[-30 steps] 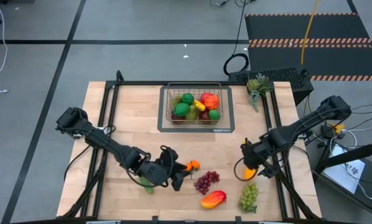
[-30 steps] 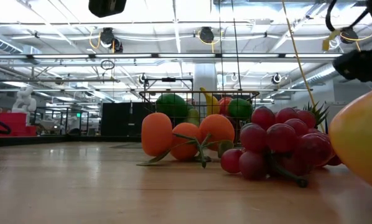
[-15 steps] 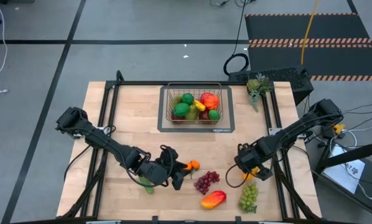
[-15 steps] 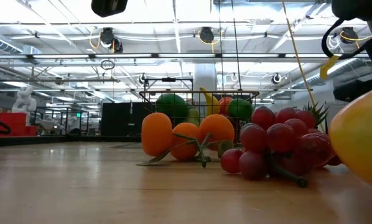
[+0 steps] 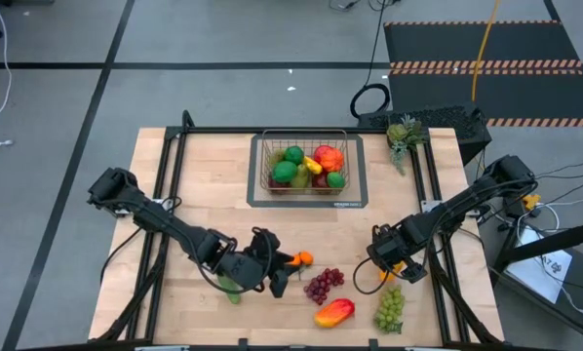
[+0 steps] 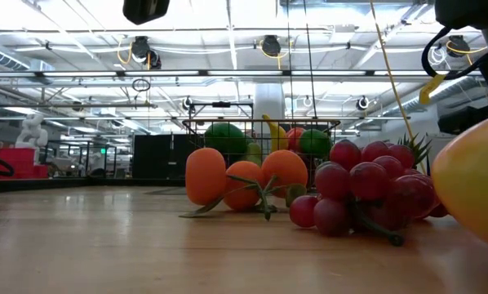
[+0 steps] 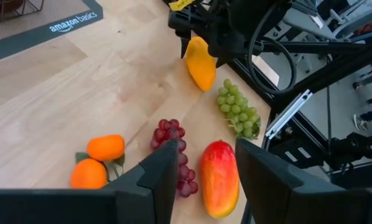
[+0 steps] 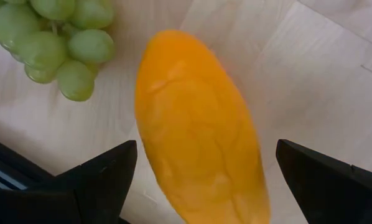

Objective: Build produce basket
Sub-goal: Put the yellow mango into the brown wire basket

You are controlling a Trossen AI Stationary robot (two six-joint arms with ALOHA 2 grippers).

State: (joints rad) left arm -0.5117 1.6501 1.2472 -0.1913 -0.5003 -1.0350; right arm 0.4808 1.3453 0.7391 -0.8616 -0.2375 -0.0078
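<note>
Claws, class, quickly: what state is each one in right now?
Left claw: partly open, holding nothing, above the table near the purple grapes.
Right claw: open wide, straddling the yellow mango, not yet gripping it.

A thin wire-mesh basket [image 5: 304, 166] stands on the matt, pale wood table [image 5: 204, 195], near glossy purple grapes [image 6: 365, 192].

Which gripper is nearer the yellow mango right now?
Right. The right gripper hangs open directly over the yellow mango, fingers either side. The left gripper is farther off, past the purple grapes.
</note>
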